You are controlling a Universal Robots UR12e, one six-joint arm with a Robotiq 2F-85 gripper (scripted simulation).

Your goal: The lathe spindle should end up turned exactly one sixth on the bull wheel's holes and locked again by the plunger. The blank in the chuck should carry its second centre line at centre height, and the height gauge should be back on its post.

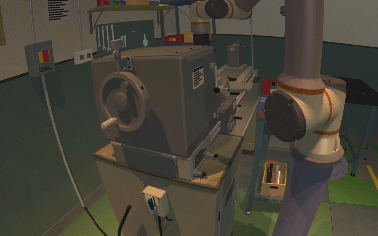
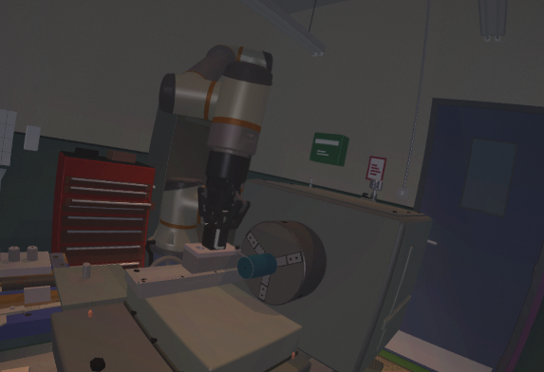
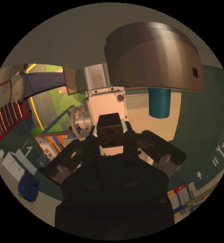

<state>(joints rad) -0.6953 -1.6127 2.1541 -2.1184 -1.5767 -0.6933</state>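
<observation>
The height gauge [image 3: 107, 103], a pale block with a dark grip block on top and a thin scriber reaching toward the blank, stands on the cross-slide beside the chuck. My gripper [image 3: 110, 135] [image 2: 216, 241] comes straight down on it and its fingers clamp the dark grip block. The teal blank [image 2: 257, 265] [image 3: 159, 102] sticks out of the three-jaw chuck [image 2: 282, 261] [image 3: 153, 57]. At the headstock's far end the bull wheel [image 1: 123, 101] with its crank handle sits under the knurled plunger knob [image 1: 116, 44]. A small post [image 2: 86, 270] stands on the carriage to the left.
Behind the lathe a red tool chest [image 2: 102, 209] stands by the wall, and the arm's base column [image 1: 304, 117] rises beside the bed. The headstock [image 1: 159, 96] blocks the side camera's sight of the gripper. A tailstock [image 1: 234, 55] sits along the bed.
</observation>
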